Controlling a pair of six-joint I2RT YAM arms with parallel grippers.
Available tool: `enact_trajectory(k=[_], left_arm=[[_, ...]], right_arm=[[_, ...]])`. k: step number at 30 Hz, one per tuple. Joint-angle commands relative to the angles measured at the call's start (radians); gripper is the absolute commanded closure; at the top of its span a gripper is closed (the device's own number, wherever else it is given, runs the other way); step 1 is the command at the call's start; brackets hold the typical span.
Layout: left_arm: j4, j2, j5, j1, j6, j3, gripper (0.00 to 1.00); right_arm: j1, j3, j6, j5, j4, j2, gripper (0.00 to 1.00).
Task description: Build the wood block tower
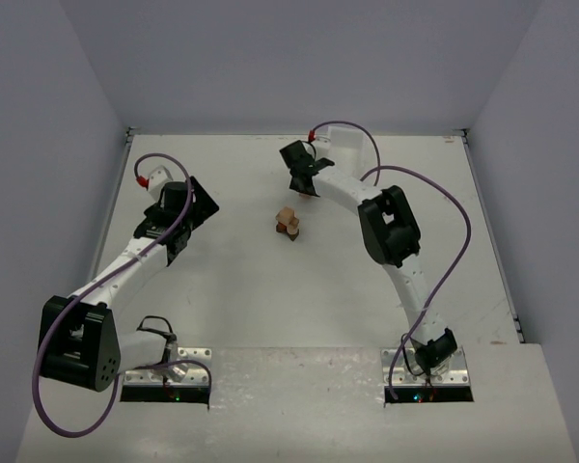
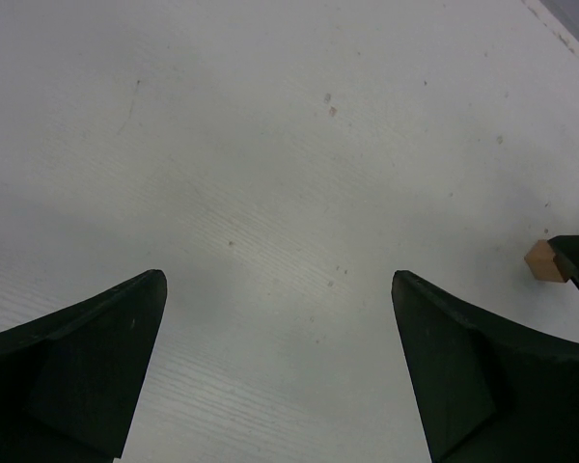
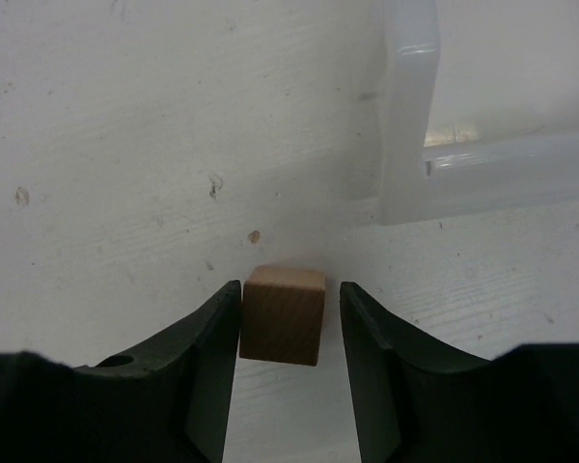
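Observation:
A small stack of wooden blocks (image 1: pixel 288 224), tan and darker brown, stands at the middle of the table. My right gripper (image 1: pixel 305 185) is beyond it, low over the table. In the right wrist view its jaws (image 3: pixel 289 289) stand either side of a light tan cube (image 3: pixel 283 314). The left finger (image 3: pixel 217 338) touches the cube, and a narrow gap shows at the right finger (image 3: pixel 367 338). My left gripper (image 1: pixel 193 227) is wide open and empty (image 2: pixel 278 280) over bare table. The cube also shows at the right edge of the left wrist view (image 2: pixel 543 260).
A white plastic tray (image 3: pixel 410 116) lies just beyond the cube, at the table's back (image 1: pixel 352 140). White walls close the table at the back and sides. Purple cables loop along both arms.

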Motion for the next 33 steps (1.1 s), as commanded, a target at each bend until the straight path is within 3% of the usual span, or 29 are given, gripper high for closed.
enact_trajectory(k=[1,9,14,24,33], left_arm=[[0.044,-0.003,-0.001,-0.002,-0.006,0.001,0.00],[0.040,-0.035,-0.006,-0.002,-0.003,-0.011,0.00],[0.054,-0.062,0.045,-0.002,0.025,-0.013,0.00],[-0.010,-0.098,0.120,-0.002,0.075,0.021,0.00],[-0.107,-0.238,0.242,-0.002,0.141,0.045,0.00]], right_arm=[[-0.006,-0.018,0.016,0.013,0.024,-0.029,0.57],[-0.013,-0.076,-0.019,-0.042,0.074,-0.057,0.82],[-0.013,-0.232,-0.124,-0.081,0.192,-0.185,0.92],[-0.013,-0.680,-0.457,-0.188,0.436,-0.548,0.95],[-0.033,-0.807,-0.782,-0.435,0.501,-0.713,0.95]])
